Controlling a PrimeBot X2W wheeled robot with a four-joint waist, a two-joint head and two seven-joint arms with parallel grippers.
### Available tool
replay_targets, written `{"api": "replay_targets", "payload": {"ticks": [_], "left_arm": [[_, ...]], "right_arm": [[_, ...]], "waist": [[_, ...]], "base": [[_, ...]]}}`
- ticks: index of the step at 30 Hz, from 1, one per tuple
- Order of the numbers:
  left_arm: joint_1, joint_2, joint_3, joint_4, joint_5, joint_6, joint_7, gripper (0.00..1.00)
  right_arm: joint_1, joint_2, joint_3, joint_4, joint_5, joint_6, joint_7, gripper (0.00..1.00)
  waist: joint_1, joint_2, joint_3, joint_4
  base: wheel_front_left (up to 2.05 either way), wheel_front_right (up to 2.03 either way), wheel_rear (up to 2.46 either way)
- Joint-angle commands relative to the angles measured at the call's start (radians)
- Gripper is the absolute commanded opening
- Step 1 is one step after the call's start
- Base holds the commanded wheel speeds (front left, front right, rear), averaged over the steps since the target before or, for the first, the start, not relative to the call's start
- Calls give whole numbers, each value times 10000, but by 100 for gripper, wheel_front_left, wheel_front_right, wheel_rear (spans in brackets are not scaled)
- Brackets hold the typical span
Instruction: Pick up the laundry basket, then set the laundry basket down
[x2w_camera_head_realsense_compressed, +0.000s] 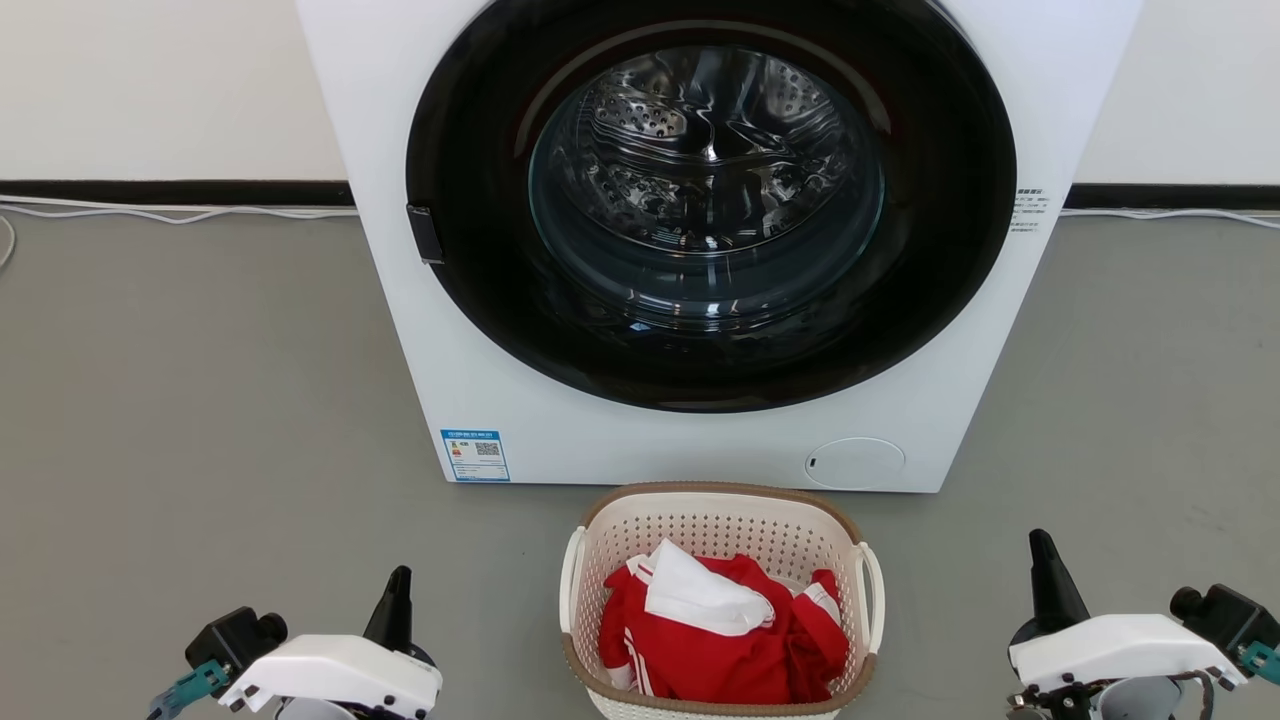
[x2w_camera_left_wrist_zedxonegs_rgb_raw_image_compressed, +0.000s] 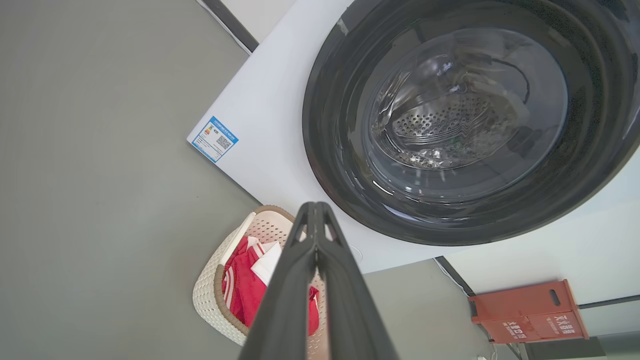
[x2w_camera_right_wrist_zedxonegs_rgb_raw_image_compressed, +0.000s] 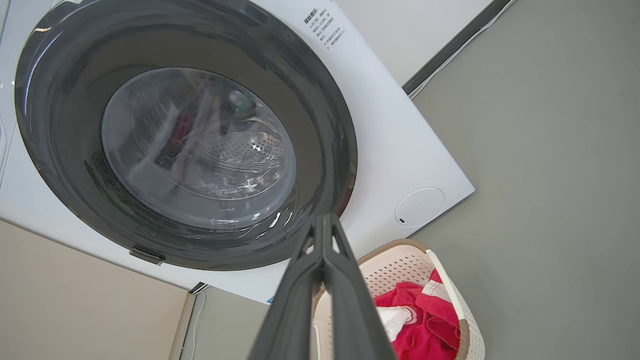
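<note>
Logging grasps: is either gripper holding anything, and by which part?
Nothing is held. The left gripper and right gripper are shut, both clear of the basket.

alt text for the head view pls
A cream laundry basket holding red and white clothes sits on the grey floor before a closed white front-loading washing machine. The left gripper and right gripper, both shut, flank the basket without touching it.
</note>
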Motion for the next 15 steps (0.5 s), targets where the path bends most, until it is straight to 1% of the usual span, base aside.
{"api": "replay_targets", "payload": {"ticks": [1, 15], "left_arm": [[-201, 82, 249, -367, -297, -151, 78, 0], [-141, 97, 579, -825, -1770, -387, 489, 0]], "right_arm": [[-158, -108, 95, -398, 351, 38, 94, 0], [-93, -116, 100, -861, 2137, 45, 505, 0]], "waist": [[0, -1, 9, -10], [0, -1, 92, -100]], "base": [[0, 0, 0], [0, 0, 0]]}}
